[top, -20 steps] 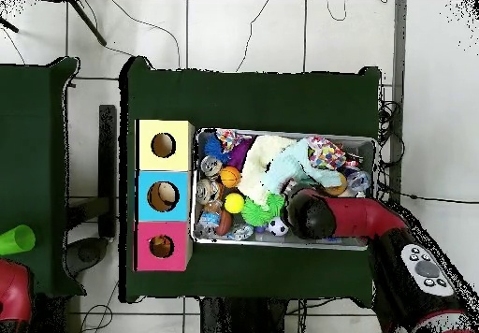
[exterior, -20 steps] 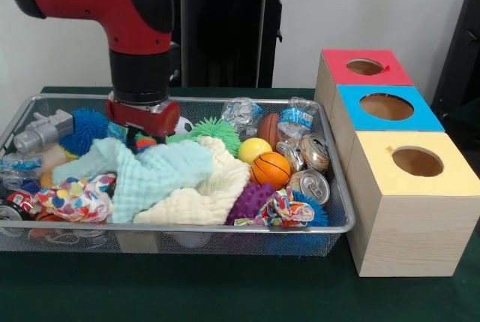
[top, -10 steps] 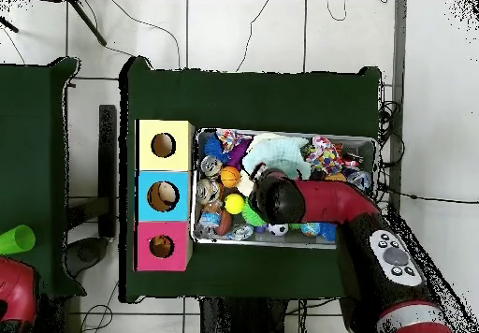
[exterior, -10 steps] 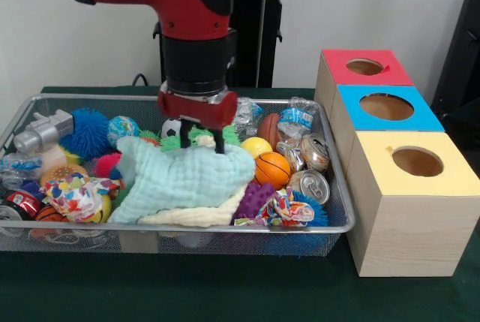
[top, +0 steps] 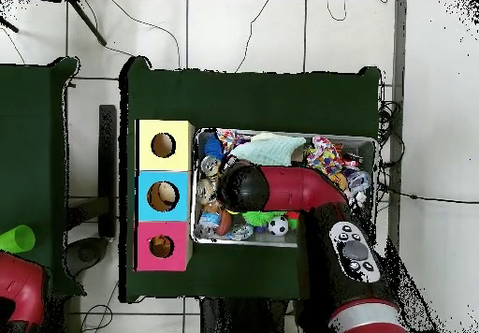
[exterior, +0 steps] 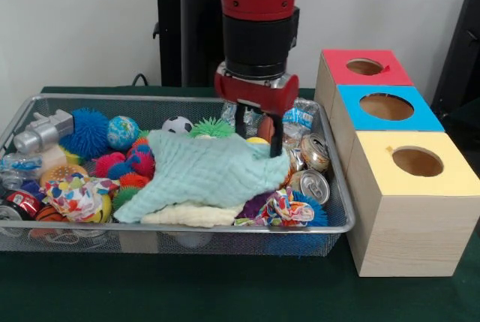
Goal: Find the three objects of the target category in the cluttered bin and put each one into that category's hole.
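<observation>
cloth: the mint green cloth [exterior: 206, 176] looks like the thing being moved. It's spread over the middle of the wire bin [exterior: 339, 224], with its right corner pulled up toward the bin's box side.
gripper: the gripper [exterior: 256, 128] has its two fingers down on that raised corner, still open as far as I can tell from the front view. From overhead the arm hides it.
what could go wrong: the corner isn't pinched, so I'd guess the cloth could slip out once its full weight hangs. It's draped over the basketball and the cream cloth [exterior: 187, 215], so it might also drag those along or snag the bin rim.
more risk: a floppy cloth may bunch up on a hole's edge instead of dropping in.
bin contents: patterned cloth [exterior: 77, 197] at the left, blue spiky ball [exterior: 88, 128], soccer ball [exterior: 177, 124], toy camera [exterior: 41, 131], crushed cans [exterior: 313, 184] and plastic bottles at the right end.
boxes: yellow box [exterior: 411, 206], blue box [exterior: 384, 109] and red box [exterior: 361, 67] sit in a row just beside the bin. Can't see for sure what's inside the holes.
</observation>
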`<action>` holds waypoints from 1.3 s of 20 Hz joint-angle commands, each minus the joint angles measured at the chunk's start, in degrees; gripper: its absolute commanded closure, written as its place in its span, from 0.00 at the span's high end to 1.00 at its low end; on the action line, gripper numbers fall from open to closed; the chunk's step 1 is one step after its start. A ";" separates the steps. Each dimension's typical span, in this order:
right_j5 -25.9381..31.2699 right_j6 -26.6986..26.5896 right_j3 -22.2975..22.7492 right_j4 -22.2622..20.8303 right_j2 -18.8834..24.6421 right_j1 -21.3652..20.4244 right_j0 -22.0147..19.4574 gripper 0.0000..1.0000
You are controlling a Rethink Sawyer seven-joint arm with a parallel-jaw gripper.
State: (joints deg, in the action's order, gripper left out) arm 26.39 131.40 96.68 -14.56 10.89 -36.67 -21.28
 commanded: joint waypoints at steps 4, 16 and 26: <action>-7.48 -0.25 7.18 -0.26 2.84 2.52 -10.84 1.00; -11.77 -12.52 13.39 -15.50 14.47 7.25 -34.27 1.00; -14.84 -3.50 12.63 -20.98 11.64 8.91 -31.84 1.00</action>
State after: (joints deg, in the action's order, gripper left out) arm 15.14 131.40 105.51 -30.72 19.40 -30.77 -57.12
